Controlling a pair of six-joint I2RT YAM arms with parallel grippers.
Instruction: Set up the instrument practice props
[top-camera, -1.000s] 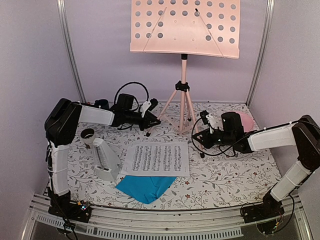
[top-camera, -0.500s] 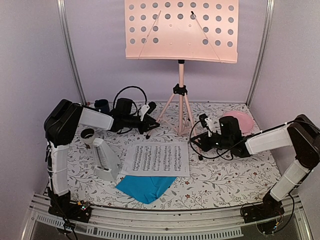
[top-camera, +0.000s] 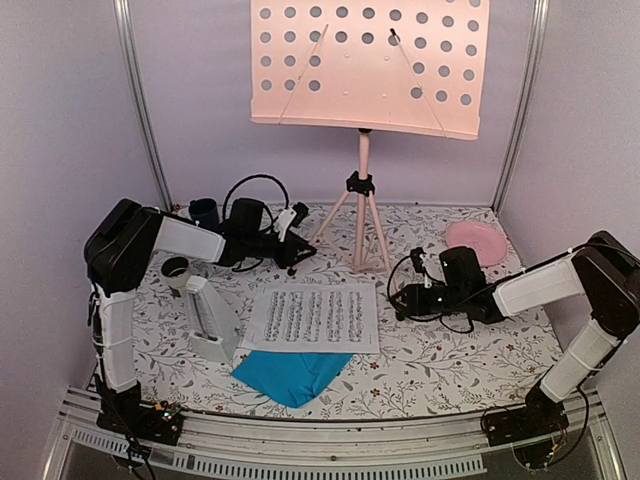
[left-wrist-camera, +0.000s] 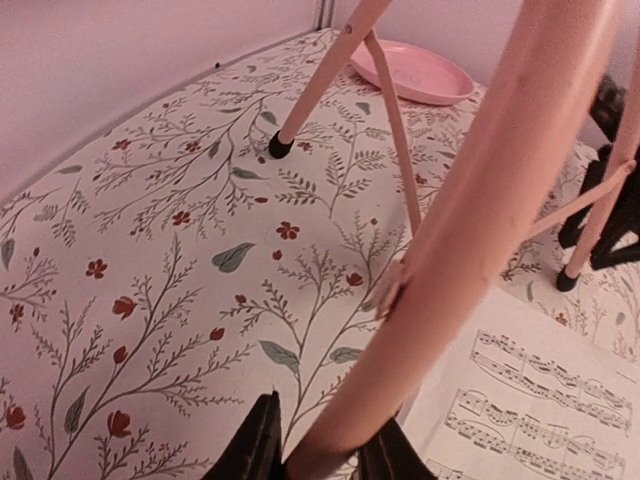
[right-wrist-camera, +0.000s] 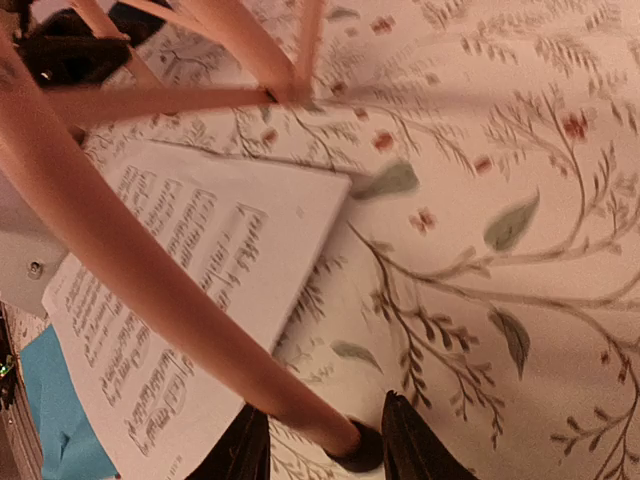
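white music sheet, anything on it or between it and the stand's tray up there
Nothing visible does. The white music sheet lies bare on the table, overlapping only the blue sheet beneath its near edge. The metronome stands off its left edge, and the space up to the pink tray looks open.

The top view looks down from high at the near edge over the whole tabletop (top-camera: 450, 350). Both wrist views sit low against the pink stand legs (left-wrist-camera: 470, 220), sharing the white sheet (right-wrist-camera: 200, 260).

A lab test booth: plain lilac walls (top-camera: 60, 120), aluminium frame posts (top-camera: 144, 110), floral-covered table (top-camera: 450, 350)
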